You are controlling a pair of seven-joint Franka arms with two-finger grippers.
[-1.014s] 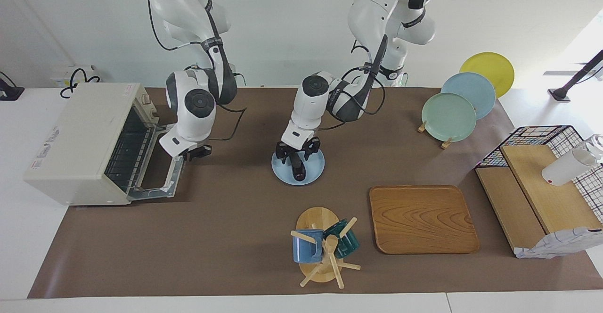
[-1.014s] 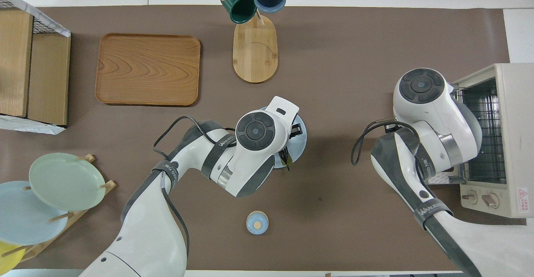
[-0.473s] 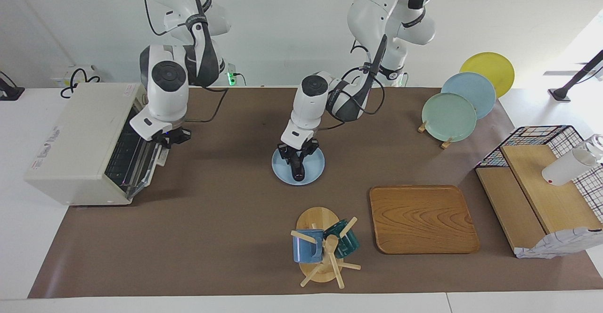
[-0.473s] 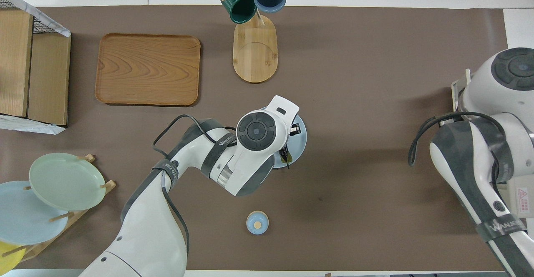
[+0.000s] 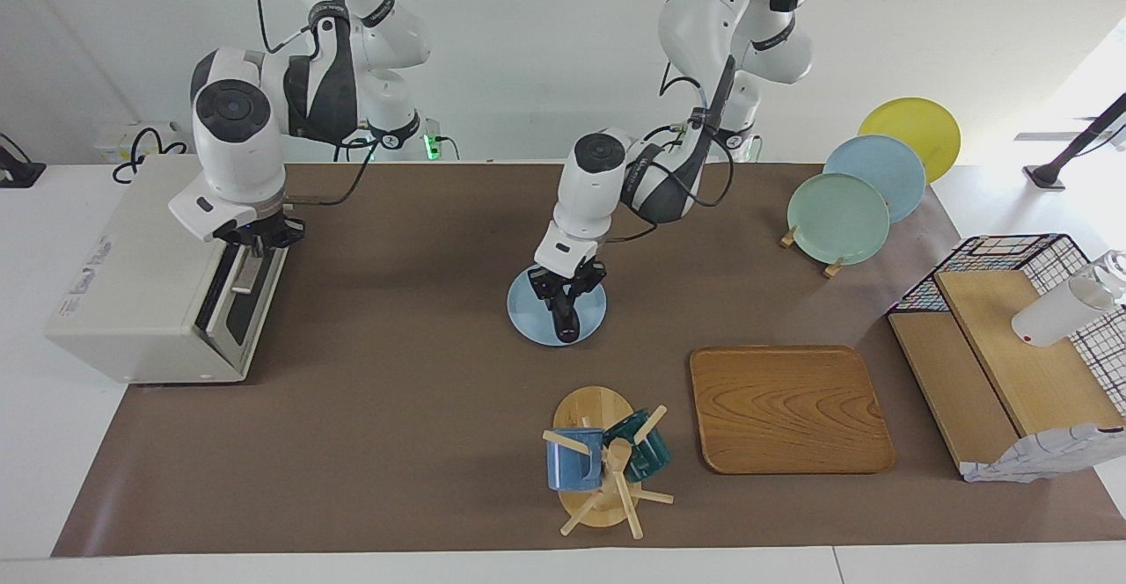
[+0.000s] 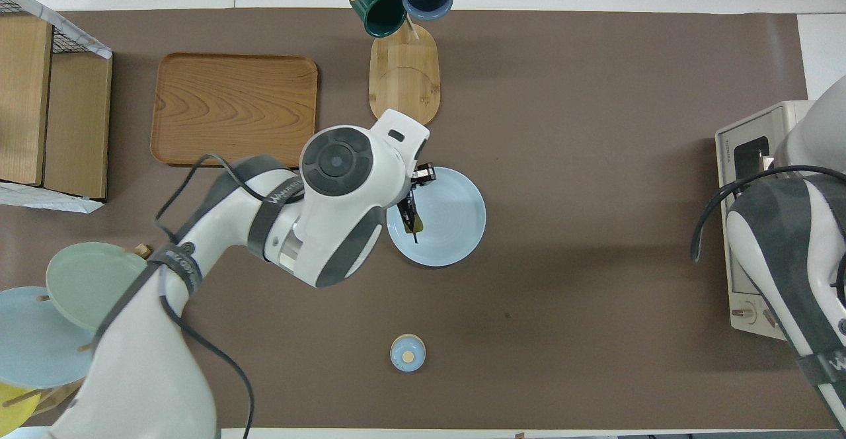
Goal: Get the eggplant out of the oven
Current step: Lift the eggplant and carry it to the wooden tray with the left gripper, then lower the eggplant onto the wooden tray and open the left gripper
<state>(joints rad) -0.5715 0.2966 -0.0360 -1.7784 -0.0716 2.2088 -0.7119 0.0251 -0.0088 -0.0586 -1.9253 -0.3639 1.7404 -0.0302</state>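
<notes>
The oven (image 5: 149, 289) door, which lay flat open a second ago, has swung up and now stands shut, and the right gripper (image 5: 256, 237) has risen with it to sit at the door's top edge by the bar handle; I cannot tell whether its fingers are open or closed. Meanwhile the left arm has lifted a little over the middle of the table. The left gripper (image 5: 567, 289) hangs over the light blue plate (image 5: 528, 311), fingers closed on the eggplant. The eggplant (image 5: 563, 324) is held above that plate, out of the oven, between the fingertips, a slim dark shape with its tip toward the plate's edge farther from the robots. Farther from the robots than the plate stands a mug rack (image 5: 598, 465), with a wooden tray (image 5: 787, 408) beside it.
</notes>
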